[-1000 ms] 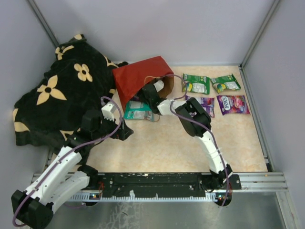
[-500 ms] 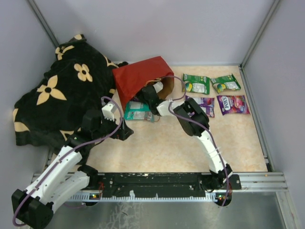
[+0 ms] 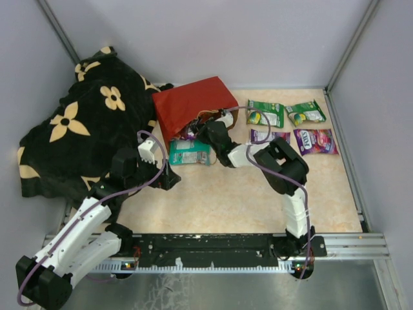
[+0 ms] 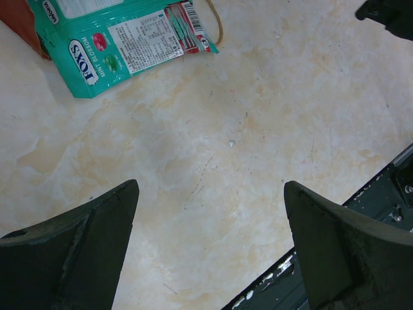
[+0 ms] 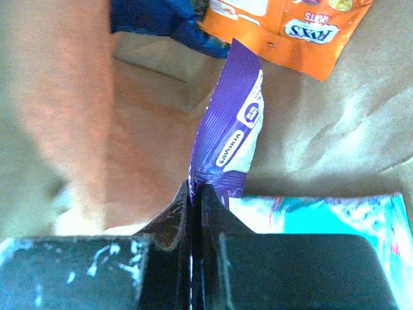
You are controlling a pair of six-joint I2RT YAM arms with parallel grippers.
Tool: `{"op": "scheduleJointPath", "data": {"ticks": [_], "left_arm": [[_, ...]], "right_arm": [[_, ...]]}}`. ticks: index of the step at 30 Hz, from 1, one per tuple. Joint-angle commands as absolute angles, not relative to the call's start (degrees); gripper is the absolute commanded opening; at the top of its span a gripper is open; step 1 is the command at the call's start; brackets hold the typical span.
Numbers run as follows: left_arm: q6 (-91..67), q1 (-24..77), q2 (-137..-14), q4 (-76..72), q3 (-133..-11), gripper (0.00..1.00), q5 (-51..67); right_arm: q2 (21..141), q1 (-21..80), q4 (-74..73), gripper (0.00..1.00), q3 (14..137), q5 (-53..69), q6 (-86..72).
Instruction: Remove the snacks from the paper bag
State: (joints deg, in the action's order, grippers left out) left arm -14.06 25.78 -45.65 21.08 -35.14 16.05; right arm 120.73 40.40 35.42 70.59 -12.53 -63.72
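Purple snack packet (image 5: 231, 123) is held inside the paper bag (image 5: 58, 97), pinched at its near edge by the right gripper (image 5: 193, 190), jaws pressed tight; its long axis is pointed toward one o'clock from the grip. Left gripper (image 4: 210, 194) is spread wide, nothing held, farther off

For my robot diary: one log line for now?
right hand: shut on purple shiny snack packet; place: mouth of red paper bag; left hand: open

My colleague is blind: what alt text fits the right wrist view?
The right gripper, shut, pinches the edge of a shiny purple snack packet inside the brown-lined paper bag. An orange packet and a blue bag lie beyond it.
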Motion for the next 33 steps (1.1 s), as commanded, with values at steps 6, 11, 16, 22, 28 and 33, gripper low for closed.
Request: {"op": "scheduleJointPath", "data": {"ticks": [6, 11, 16, 22, 28, 33], "left_arm": [[-13.4, 26.0, -44.3, 21.2, -35.5, 1.0, 15.5], [-13.5, 26.1, -44.2, 21.1, -35.5, 1.0, 15.4], [-13.5, 26.1, -44.1, 21.2, -35.5, 1.0, 15.9], [-13.4, 26.3, -44.4, 20.9, -35.5, 1.0, 17.1], [-13.3, 26.7, -45.8, 20.7, -35.5, 1.0, 19.5], [-13.4, 26.8, -45.9, 20.8, -35.5, 1.0, 19.1]], "right_arm": [[101.0, 40.0, 51.5, 0.0, 53.8, -8.3, -68.1], [84.5, 39.9, 47.1, 0.0, 38.4, -4.4, -67.7], [58.9, 36.4, 14.2, 0.0, 32.8, -3.2, -56.2], [42.2, 5.1, -23.1, 0.0, 35.7, 21.3, -37.4], [48.8, -5.7, -33.6, 0.12, 33.7, 37.1, -26.1], [51.3, -5.7, -31.4, 0.15, 32.7, 31.3, -27.5]]}}
